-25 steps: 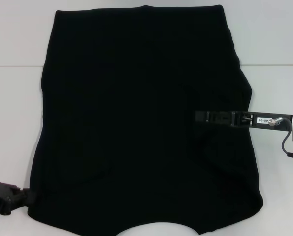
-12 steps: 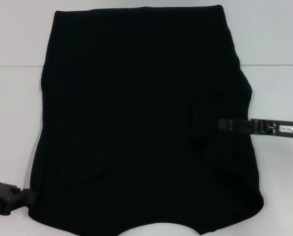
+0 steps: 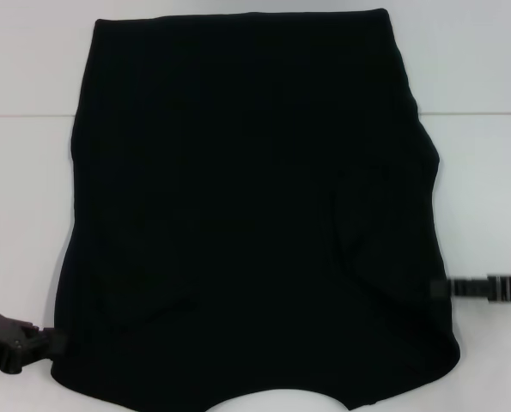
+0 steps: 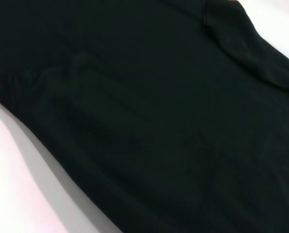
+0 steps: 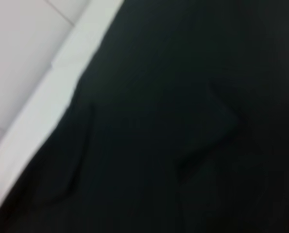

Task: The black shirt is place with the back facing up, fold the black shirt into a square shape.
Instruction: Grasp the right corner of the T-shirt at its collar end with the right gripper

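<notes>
The black shirt (image 3: 238, 215) lies flat on the white table, plain side up, with both sides folded in so its outline is roughly rectangular. A folded flap shows as a crease on its right part (image 3: 384, 223). My right gripper (image 3: 444, 289) reaches in from the right and its tip sits at the shirt's right edge, low down. At the near left corner of the shirt my left gripper (image 3: 51, 343) grips the edge. The left wrist view is filled by the shirt (image 4: 159, 111), and so is the right wrist view (image 5: 183, 126), with creases.
The white table (image 3: 23, 189) shows on both sides of the shirt and beyond its far edge. A thin seam line (image 3: 23, 116) runs across the table behind the shirt's upper part. The shirt's near edge runs out of the head view.
My right gripper has pulled back off the shirt's right part, moving right and nearer, to the shirt's right edge. The left gripper and the shirt have stayed put.
</notes>
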You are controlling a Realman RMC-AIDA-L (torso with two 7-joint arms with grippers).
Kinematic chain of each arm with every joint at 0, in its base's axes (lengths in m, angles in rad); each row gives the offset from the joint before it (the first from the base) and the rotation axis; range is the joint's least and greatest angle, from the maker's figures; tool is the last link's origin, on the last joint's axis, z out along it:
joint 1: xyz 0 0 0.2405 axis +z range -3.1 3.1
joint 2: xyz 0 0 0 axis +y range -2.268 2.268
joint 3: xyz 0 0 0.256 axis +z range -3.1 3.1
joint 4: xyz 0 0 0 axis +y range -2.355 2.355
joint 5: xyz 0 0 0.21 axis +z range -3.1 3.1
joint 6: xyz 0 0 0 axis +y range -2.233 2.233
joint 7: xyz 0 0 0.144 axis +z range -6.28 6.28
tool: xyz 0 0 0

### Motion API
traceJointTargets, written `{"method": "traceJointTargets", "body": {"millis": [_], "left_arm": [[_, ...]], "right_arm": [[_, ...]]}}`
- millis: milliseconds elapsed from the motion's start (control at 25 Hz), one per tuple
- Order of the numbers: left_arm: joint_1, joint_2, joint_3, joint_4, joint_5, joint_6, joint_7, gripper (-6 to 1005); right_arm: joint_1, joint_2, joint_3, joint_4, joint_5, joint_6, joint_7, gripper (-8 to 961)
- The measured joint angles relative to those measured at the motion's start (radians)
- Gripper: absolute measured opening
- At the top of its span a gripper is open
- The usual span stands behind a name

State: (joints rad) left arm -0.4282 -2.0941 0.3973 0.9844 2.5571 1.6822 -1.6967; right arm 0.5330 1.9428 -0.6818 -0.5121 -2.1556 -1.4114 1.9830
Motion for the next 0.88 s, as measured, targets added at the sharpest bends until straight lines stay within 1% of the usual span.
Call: {"method": "traceJointTargets", "body": {"millis": [200,680,880], "left_arm": [[-0.002,0.0,0.0,-0.001,0.0,-0.001,0.0,52],[-0.003,0.0,0.0,-0.001,0.0,-0.001,0.0,51],[-0.003,0.0,0.0,-0.001,0.0,-0.001,0.0,51]], "right_arm": [[0.0,0.001,0.0,-0.002,-0.075,-0.017,0.014,605],[0.035,0.025,-0.014,-0.002,-0.133,-0.016,0.02,599],[0.041,0.027,-0.014,-0.005,-0.157,-0.017,0.02,485]]}}
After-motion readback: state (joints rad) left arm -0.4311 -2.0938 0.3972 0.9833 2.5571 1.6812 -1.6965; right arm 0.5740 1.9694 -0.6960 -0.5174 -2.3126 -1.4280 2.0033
